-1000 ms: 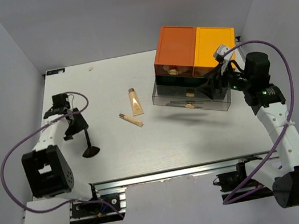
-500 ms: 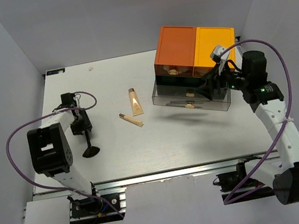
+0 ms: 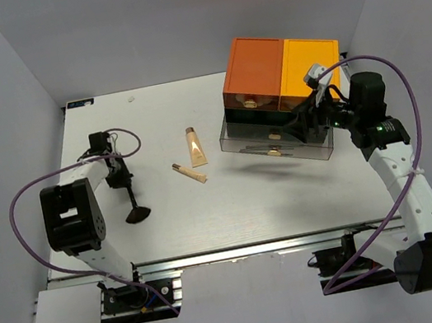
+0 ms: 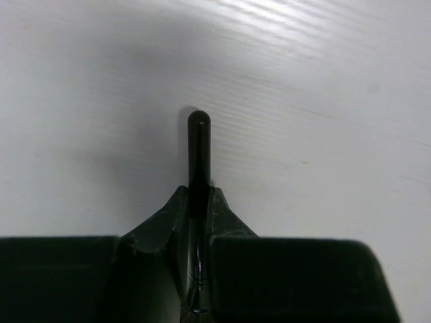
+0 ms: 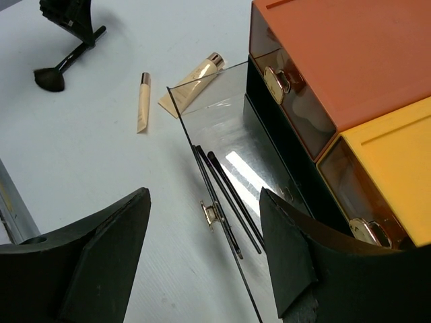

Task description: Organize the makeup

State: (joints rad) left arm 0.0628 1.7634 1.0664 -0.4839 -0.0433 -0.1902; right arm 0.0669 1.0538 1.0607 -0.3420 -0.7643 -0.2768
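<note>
Far left of the drawer box [image 3: 279, 67], seen from above, the left gripper [image 3: 123, 180] clamps the black brush [image 3: 135, 209] by its handle, seemingly to carry it boxward. The beige tube [image 3: 195, 147] and tan stick [image 3: 190, 173] lie between it and the box on a white table [image 3: 211, 229] with grey walls around.

Left wrist: both fingers [image 4: 158, 225] pinch the handle short of its rounded end.

Right wrist: the right gripper [image 5: 202, 256] hangs spread wide above the box's pulled-out clear drawer [image 5: 222, 114], which holds three thin pencils [image 5: 225, 195] and probably awaits more.
</note>
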